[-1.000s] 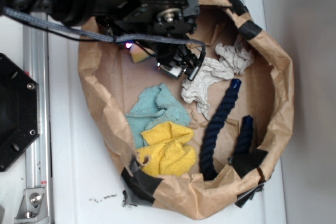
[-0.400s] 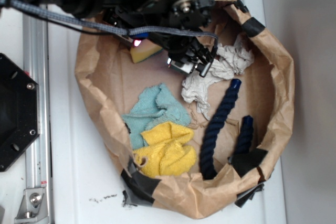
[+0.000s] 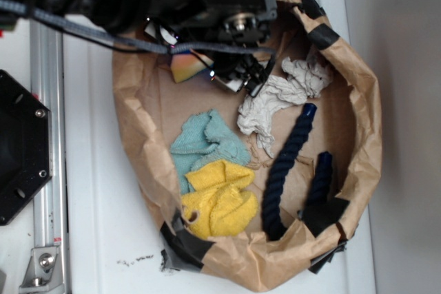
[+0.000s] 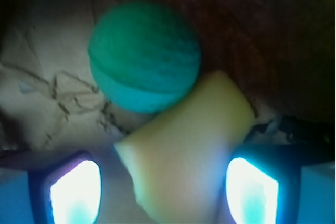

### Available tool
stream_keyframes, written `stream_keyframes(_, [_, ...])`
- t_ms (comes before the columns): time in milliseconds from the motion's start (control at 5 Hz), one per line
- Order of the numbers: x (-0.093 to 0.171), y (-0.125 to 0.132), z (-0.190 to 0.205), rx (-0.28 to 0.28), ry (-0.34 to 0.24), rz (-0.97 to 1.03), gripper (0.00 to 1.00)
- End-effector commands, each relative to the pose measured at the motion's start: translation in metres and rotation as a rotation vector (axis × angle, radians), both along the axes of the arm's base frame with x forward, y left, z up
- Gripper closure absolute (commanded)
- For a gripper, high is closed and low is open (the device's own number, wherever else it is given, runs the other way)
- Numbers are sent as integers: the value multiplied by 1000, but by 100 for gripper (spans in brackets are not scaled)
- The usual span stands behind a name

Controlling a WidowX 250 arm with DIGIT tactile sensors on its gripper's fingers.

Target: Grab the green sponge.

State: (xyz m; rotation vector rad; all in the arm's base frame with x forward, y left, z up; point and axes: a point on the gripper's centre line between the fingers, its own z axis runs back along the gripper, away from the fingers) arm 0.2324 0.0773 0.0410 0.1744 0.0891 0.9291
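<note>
A pale yellow-green sponge block (image 4: 189,145) lies on the brown paper between my two lit fingertips, tilted, with gaps on both sides. In the exterior view the sponge (image 3: 185,67) shows just left of my gripper (image 3: 238,77), at the back of the paper basin (image 3: 138,135). My gripper (image 4: 164,192) is open and holds nothing. A round dark-green ball-like thing (image 4: 144,56) touches the sponge's far corner; in the exterior view the arm hides it.
Inside the basin lie a teal cloth (image 3: 207,141), a yellow cloth (image 3: 220,201), a crumpled white rag (image 3: 279,98) and a navy rope (image 3: 286,170). The crumpled paper wall rises close behind the sponge. A metal rail (image 3: 45,149) runs along the left.
My gripper has shifted back left toward the sponge after swinging right. The basin's left wall has been pushed to the right.
</note>
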Motion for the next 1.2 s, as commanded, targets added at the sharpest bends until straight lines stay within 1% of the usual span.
stream_keyframes(0, [4, -7, -1, -49, 23, -45, 0])
stream_keyframes(200, [12, -11, 1, -50, 22, -87, 0])
stream_keyframes(1000, [12, -11, 1, -50, 22, -87, 0])
